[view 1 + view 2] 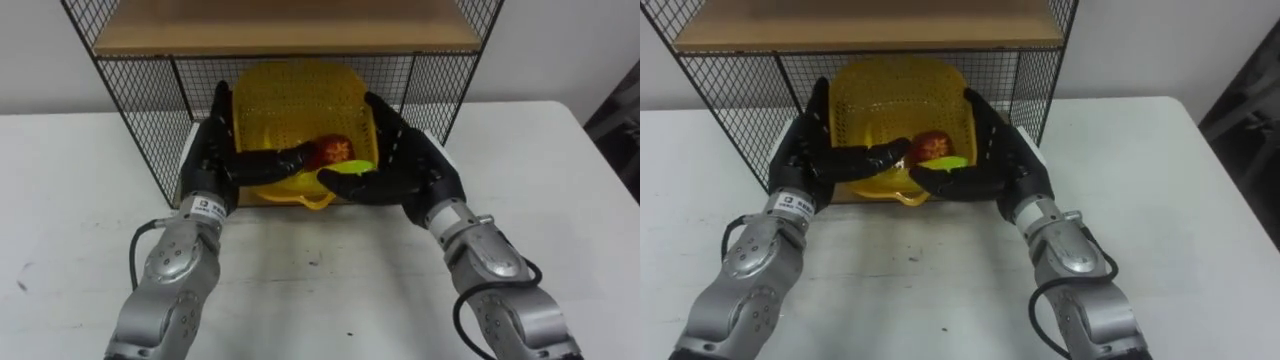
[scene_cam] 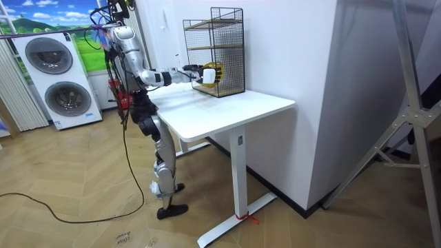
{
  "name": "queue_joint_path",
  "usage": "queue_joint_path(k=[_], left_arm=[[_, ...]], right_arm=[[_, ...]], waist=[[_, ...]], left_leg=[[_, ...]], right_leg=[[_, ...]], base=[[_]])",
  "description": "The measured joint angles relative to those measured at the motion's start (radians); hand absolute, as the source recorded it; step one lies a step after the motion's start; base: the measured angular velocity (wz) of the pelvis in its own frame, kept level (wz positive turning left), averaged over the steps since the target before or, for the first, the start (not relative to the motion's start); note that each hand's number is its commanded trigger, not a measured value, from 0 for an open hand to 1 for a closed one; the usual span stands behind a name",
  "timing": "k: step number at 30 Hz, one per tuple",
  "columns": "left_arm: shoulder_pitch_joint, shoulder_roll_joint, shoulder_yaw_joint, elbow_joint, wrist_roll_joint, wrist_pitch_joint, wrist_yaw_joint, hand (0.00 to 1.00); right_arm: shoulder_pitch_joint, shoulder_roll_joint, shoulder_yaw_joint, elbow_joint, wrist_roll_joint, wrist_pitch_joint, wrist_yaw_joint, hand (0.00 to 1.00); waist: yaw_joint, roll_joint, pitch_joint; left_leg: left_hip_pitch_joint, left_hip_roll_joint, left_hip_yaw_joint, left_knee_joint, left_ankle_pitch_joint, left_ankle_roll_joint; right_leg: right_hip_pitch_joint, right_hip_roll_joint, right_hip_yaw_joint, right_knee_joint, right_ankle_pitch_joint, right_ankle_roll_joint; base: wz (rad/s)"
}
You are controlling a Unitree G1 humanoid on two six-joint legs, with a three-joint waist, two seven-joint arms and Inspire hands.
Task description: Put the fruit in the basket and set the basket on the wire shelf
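Upper centre, our left robot hand and right robot hand clasp the yellow plastic basket, half inside the black wire shelf.

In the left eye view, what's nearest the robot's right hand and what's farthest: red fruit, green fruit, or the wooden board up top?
1. The green fruit, in the yellow basket, right by the thumb of the right hand.
2. The red fruit, just behind the green one, a little to the left.
3. The wooden board, high above the basket.
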Motion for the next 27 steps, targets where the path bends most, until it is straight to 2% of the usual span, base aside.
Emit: queue_joint_path(k=[4,9,12,14,19,24,27], left_arm=[[-0.005,-0.002,0.007,0.011,-0.047,0.001,0.0,0.0],[-0.049,-0.008,0.009,0.119,-0.078,0.007,0.008,0.0],[-0.125,-0.009,0.022,0.244,-0.149,0.031,0.02,0.0],[-0.151,-0.016,0.024,0.276,-0.179,0.04,0.035,0.0],[-0.191,-0.019,0.029,0.315,-0.214,0.047,0.043,0.0],[-0.252,-0.015,0.043,0.377,-0.247,0.079,0.047,0.0],[-0.264,-0.014,0.044,0.385,-0.272,0.083,0.047,0.0]], right_arm=[[-0.018,0.017,-0.001,0.033,0.002,0.0,-0.014,0.0],[-0.084,0.027,-0.003,0.104,0.061,0.015,-0.046,0.0],[-0.151,0.034,-0.006,0.17,0.141,0.02,-0.066,0.0],[-0.178,0.04,-0.007,0.205,0.168,0.022,-0.073,0.0],[-0.204,0.056,-0.007,0.241,0.193,0.044,-0.093,0.0],[-0.228,0.071,-0.008,0.3,0.195,0.063,-0.105,0.0],[-0.244,0.076,-0.008,0.344,0.2,0.067,-0.107,0.0]], waist=[[-0.004,0.0,0.0007],[-0.006,0.004,0.0031],[-0.005,0.003,0.0051],[-0.005,0.003,0.0064],[-0.001,0.003,0.0068],[-0.002,0.008,0.0075],[-0.006,0.018,0.0117]], left_leg=[[0.012,0.002,-0.001,-0.015,0.008,-0.003],[0.034,0.002,-0.006,-0.038,0.015,-0.007],[0.034,0.003,-0.007,-0.046,0.024,-0.008],[0.031,0.002,-0.008,-0.048,0.024,-0.008],[0.031,0.003,-0.008,-0.048,0.025,-0.009],[0.035,0.002,-0.01,-0.047,0.025,-0.009],[0.034,0.003,-0.015,-0.046,0.025,-0.009]], right_leg=[[0.017,0.001,0.001,-0.016,0.007,-0.002],[0.038,0.004,-0.002,-0.041,0.015,-0.004],[0.04,0.007,-0.004,-0.048,0.02,-0.005],[0.04,0.008,-0.006,-0.049,0.02,-0.006],[0.039,0.007,-0.006,-0.05,0.02,-0.006],[0.047,0.014,-0.002,-0.05,0.021,-0.006],[0.055,0.015,-0.007,-0.065,0.028,-0.006]], base=[[0.0],[0.0],[0.03],[0.02],[0.0],[0.01],[0.05]])
